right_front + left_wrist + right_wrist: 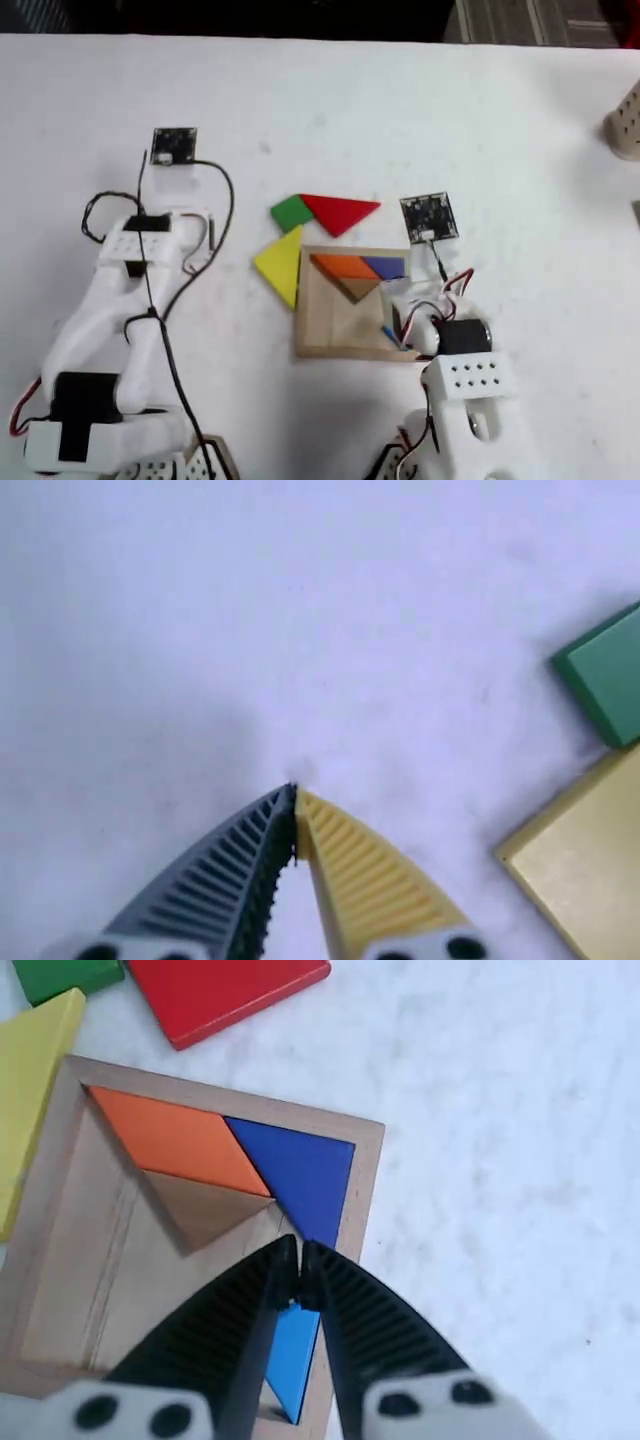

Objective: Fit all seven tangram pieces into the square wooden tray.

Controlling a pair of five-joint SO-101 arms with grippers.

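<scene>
Wooden tray [312, 335]: sits directly under right gripper [298, 1252]; carries orange piece [345, 266], blue piece [386, 267] and brown piece [358, 288] just ahead of its tips.
Red triangle [338, 211], yellow triangle [282, 264]: lie outside the tray, beyond those tips; probably light, rigid, smooth; best pinched across two edges.
Green piece [291, 212]: lies just beside red triangle, near left gripper [295, 798], clenched on nothing.
Light-blue piece [293, 1360]: lies below right tips, pressed together, apparently empty; clear from right wrist, largely covered by the arm from above.

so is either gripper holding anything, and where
Nothing, it seems: the left gripper is shut over bare table, the right gripper shut tip to tip above the light blue piece lying in the tray.
</scene>
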